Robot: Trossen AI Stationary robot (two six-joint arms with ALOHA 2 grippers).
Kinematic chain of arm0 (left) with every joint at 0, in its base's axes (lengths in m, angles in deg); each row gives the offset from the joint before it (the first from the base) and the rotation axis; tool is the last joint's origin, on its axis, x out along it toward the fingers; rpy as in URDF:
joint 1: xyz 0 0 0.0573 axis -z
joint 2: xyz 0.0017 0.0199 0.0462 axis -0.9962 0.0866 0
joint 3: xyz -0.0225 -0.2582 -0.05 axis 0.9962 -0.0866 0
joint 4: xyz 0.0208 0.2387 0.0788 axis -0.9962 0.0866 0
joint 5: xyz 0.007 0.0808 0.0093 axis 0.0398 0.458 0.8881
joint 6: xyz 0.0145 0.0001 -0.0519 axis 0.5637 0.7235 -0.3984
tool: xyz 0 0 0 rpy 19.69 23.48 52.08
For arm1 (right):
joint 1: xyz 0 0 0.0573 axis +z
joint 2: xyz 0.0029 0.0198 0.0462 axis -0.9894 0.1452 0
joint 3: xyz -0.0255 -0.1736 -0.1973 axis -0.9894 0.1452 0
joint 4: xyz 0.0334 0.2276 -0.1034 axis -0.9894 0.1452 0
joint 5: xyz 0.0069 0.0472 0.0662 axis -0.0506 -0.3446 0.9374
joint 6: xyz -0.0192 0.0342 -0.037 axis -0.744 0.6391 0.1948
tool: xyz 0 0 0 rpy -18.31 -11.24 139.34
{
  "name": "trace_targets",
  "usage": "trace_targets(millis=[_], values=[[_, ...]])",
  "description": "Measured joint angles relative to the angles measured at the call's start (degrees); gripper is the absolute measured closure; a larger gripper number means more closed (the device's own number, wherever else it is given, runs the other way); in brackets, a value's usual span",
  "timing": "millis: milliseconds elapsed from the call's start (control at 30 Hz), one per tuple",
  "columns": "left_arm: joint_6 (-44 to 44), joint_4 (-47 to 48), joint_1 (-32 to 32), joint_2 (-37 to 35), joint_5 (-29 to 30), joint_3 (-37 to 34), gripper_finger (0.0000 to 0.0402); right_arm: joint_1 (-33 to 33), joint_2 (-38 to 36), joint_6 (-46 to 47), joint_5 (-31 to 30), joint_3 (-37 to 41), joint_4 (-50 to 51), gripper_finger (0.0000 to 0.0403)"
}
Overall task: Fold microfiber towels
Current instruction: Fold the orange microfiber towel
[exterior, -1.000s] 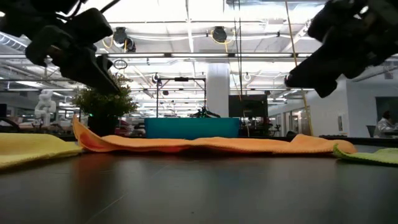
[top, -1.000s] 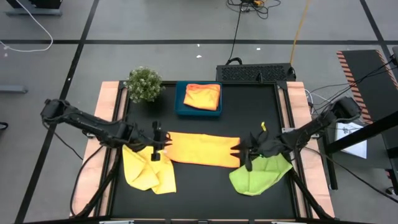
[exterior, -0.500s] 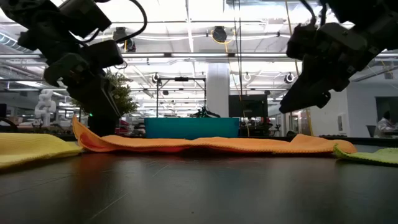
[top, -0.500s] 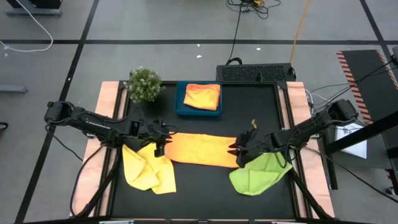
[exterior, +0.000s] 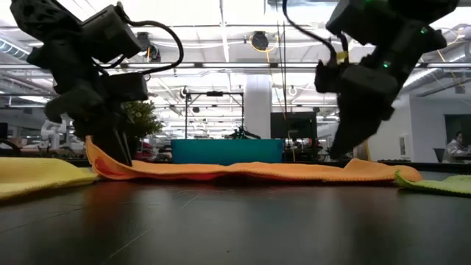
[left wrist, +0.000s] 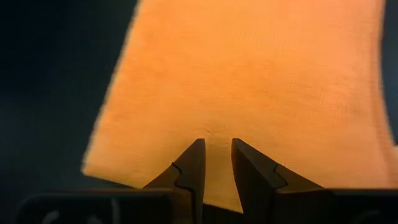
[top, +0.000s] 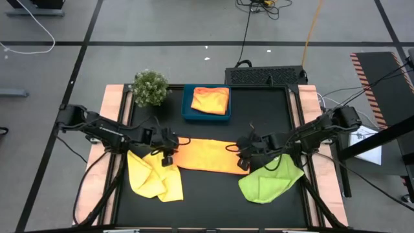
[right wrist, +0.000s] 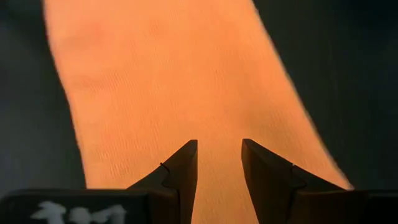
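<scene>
Both arms are now sitting lower and closer in than half a second ago, each at one end of the orange-yellow towel [top: 208, 155] that is lying flat across the middle of the table [top: 213, 207]. The left gripper [top: 172, 147] is over the towel's left end and the right gripper [top: 244, 154] just above its right end. In the low view they are reaching nearly down to the cloth, where earlier they were hanging well above it.

In each wrist view the jaws are standing slightly parted with the towel's flat surface beneath the fingertips [left wrist: 198, 149]; they are probably not yet clenched on it, though contact is hard to judge.

The crumpled yellow towel [top: 154, 178] is lying at the front left, partly under the left arm. The lime green towel [top: 268, 181] is lying bunched at the front right, beside the right arm.

The blue tray [top: 186, 111] is sitting at the back of the table, holding one folded orange-yellow towel [top: 211, 100] (it is filling most of the tray). The small plant [top: 149, 87] is standing just to the tray's left.
</scene>
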Motion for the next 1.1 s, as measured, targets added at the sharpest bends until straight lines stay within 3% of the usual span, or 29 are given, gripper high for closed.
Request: trace_targets(millis=[200,400,867,1100], values=[[-1.73,-0.9,2.39,-0.01,-2.34,0.0,0.0321,-0.19,0.41,4.26,0.26,-0.02,6.91,0.0287],[-3.63,-1.56,5.93,-1.28,-8.67,0.01,0.0321,-1.74,0.37,6.05,-2.11,-0.02,12.07,0.0287],[-7.02,-6.03,16.83,-5.56,-8.15,0.07,0.0321,-16.1,-0.51,-3.64,-12.03,-0.5,15.25,0.0287],[-10.73,-2.17,20.54,-5.58,-4.15,0.07,0.0321,-15.03,-5.9,-3.62,-10.32,-2.91,14.69,0.0287]])
